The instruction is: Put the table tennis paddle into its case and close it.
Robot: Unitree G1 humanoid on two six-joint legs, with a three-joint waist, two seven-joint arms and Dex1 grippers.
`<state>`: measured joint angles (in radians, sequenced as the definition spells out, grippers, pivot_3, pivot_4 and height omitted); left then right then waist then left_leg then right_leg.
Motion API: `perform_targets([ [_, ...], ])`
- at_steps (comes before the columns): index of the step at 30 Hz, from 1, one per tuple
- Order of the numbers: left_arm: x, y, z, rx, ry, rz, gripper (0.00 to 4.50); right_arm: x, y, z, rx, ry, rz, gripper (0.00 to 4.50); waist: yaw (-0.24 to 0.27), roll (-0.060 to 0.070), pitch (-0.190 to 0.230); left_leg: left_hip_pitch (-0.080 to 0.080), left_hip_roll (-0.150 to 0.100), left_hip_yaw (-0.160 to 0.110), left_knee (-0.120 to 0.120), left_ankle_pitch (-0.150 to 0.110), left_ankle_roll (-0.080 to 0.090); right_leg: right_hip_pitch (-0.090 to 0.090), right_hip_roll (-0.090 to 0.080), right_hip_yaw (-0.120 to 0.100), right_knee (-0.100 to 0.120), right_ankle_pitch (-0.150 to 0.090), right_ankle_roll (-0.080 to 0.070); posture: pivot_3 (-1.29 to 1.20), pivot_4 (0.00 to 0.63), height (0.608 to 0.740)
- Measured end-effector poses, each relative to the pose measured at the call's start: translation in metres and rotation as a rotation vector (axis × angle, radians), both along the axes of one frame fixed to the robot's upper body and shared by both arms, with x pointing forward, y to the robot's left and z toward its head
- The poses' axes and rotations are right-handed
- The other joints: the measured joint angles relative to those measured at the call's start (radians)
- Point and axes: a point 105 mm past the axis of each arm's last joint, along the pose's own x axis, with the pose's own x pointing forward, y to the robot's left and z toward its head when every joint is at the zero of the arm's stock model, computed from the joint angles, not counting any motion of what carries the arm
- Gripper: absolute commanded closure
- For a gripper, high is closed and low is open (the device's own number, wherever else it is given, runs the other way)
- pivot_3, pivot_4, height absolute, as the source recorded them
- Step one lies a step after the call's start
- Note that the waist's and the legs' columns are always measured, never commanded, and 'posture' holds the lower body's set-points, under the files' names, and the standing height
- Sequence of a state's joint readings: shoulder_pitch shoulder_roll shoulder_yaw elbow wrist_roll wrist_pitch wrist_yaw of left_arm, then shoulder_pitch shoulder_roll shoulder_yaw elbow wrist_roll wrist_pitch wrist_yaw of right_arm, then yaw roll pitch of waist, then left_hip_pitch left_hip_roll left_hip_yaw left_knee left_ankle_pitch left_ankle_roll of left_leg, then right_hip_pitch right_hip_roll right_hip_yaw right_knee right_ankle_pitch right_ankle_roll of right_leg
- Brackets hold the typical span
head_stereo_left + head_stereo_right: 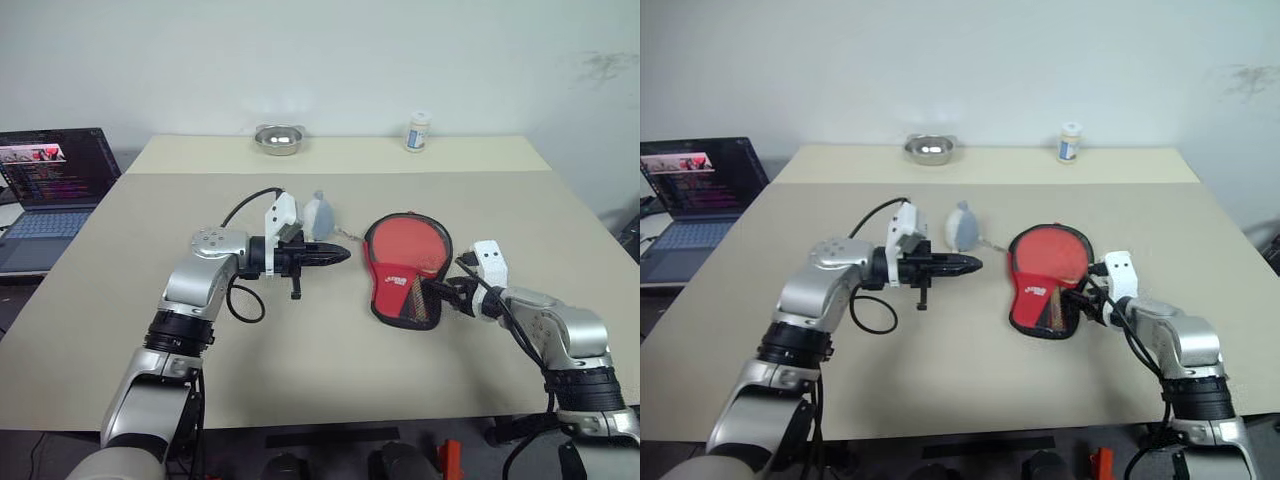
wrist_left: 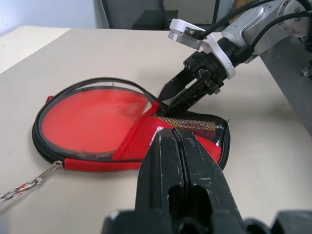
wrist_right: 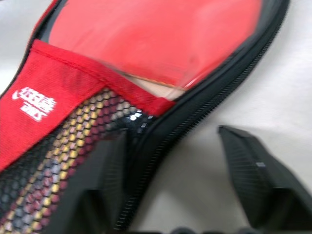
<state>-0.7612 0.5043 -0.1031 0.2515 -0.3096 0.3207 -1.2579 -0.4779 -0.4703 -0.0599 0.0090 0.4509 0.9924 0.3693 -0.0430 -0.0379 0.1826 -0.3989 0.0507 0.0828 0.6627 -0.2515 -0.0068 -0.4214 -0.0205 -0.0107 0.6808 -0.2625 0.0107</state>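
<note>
Beige table (image 1: 330,380) against a white wall: one red case (image 1: 405,288), white logo unreadable, right of centre, unzipped, one table tennis paddle (image 1: 408,244) lying inside. Right gripper (image 1: 449,294), fingers parted, straddles the case's zip edge; left gripper (image 1: 338,255), fingers pressed together and empty, hangs left of the case. Far edge: one steel bowl (image 1: 279,139), one labelled bottle (image 1: 418,131); one laptop (image 1: 52,180) at left.

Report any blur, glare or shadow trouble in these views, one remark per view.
Right wrist view: the gripper fingers look soft and smeared. Left wrist view: the left gripper looms dark and near; the right gripper reads clearly. Eye views: even lighting, faint shadows on the table.
</note>
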Motion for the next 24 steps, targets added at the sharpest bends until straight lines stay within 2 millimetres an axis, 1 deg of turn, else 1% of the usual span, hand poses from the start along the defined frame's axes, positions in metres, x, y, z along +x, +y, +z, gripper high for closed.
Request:
perform_targets([
  [5,-0.002,0.007,-0.002,0.024,-0.004,0.013,4.50,0.000,0.007,-0.001,0.023,0.019,0.034,3.98,0.000,0.000,0.000,0.000,0.000,0.000,0.000,0.000,0.000,0.000,0.000,0.000,0.000,0.000,-0.001,0.00,0.150,0.740],
  [7,-0.005,0.014,-0.005,0.048,0.003,0.023,4.50,0.000,0.012,0.000,0.033,0.022,0.044,4.47,-0.005,0.000,-0.001,0.000,0.000,0.001,0.000,0.000,0.000,0.000,0.000,0.001,0.000,0.000,-0.001,0.00,0.150,0.740],
  [8,-0.006,0.017,-0.008,0.058,0.013,0.025,4.50,0.000,0.013,0.000,0.036,0.022,0.048,4.49,-0.005,0.000,-0.001,0.000,0.000,0.001,0.000,0.000,0.000,0.000,0.000,0.000,0.000,0.000,-0.001,0.00,0.150,0.740],
  [11,-0.014,0.033,-0.018,0.107,0.051,0.028,4.50,0.003,0.026,0.004,0.058,0.023,0.074,4.49,-0.016,0.000,-0.001,0.000,0.003,0.001,0.000,0.000,0.000,0.000,0.000,0.001,0.000,0.001,-0.001,0.00,0.150,0.740],
  [14,-0.026,0.047,-0.028,0.151,0.104,0.015,4.50,0.003,0.043,0.006,0.079,0.031,0.122,4.49,-0.020,0.000,-0.001,0.000,0.007,0.002,-0.001,0.000,0.000,-0.002,0.003,0.000,0.000,0.001,-0.002,0.00,0.150,0.740],
  [15,-0.031,0.049,-0.030,0.156,0.121,0.003,4.50,0.002,0.054,0.007,0.090,0.034,0.148,4.49,-0.021,0.000,-0.001,0.000,0.009,0.002,-0.001,0.000,-0.001,-0.002,0.005,0.000,0.000,0.001,-0.002,0.00,0.150,0.740],
  [17,-0.036,0.045,-0.026,0.142,0.125,-0.027,4.50,-0.001,0.077,0.008,0.113,0.041,0.209,4.49,-0.020,0.000,0.000,-0.001,0.011,0.001,-0.001,0.000,-0.001,-0.003,0.007,-0.001,0.000,0.001,-0.003,0.00,0.150,0.740],
  [19,-0.042,0.038,-0.020,0.129,0.112,-0.066,4.50,-0.007,0.102,0.009,0.133,0.047,0.288,4.49,-0.019,0.000,0.000,-0.001,0.012,0.001,-0.001,0.000,-0.001,-0.003,0.008,-0.001,0.000,0.001,-0.003,0.00,0.150,0.740],
  [20,-0.044,0.036,-0.018,0.129,0.106,-0.077,4.50,-0.011,0.112,0.009,0.141,0.055,0.320,4.49,-0.018,0.000,0.000,-0.001,0.012,0.001,-0.001,0.000,-0.001,-0.003,0.008,-0.001,0.000,0.001,-0.003,0.00,0.150,0.740],
  [22,-0.047,0.036,-0.017,0.132,0.106,-0.086,4.50,-0.017,0.124,0.008,0.146,0.063,0.365,4.49,-0.015,0.000,0.000,-0.001,0.011,0.002,-0.001,0.000,-0.001,-0.004,0.008,0.000,0.000,0.001,-0.003,0.00,0.150,0.740],
  [24,-0.050,0.037,-0.020,0.131,0.124,-0.086,4.50,-0.024,0.127,0.006,0.141,0.066,0.383,4.49,-0.009,0.000,0.000,-0.002,0.010,0.002,-0.001,0.000,-0.001,-0.004,0.007,0.000,-0.001,0.001,-0.003,0.00,0.150,0.740],
])
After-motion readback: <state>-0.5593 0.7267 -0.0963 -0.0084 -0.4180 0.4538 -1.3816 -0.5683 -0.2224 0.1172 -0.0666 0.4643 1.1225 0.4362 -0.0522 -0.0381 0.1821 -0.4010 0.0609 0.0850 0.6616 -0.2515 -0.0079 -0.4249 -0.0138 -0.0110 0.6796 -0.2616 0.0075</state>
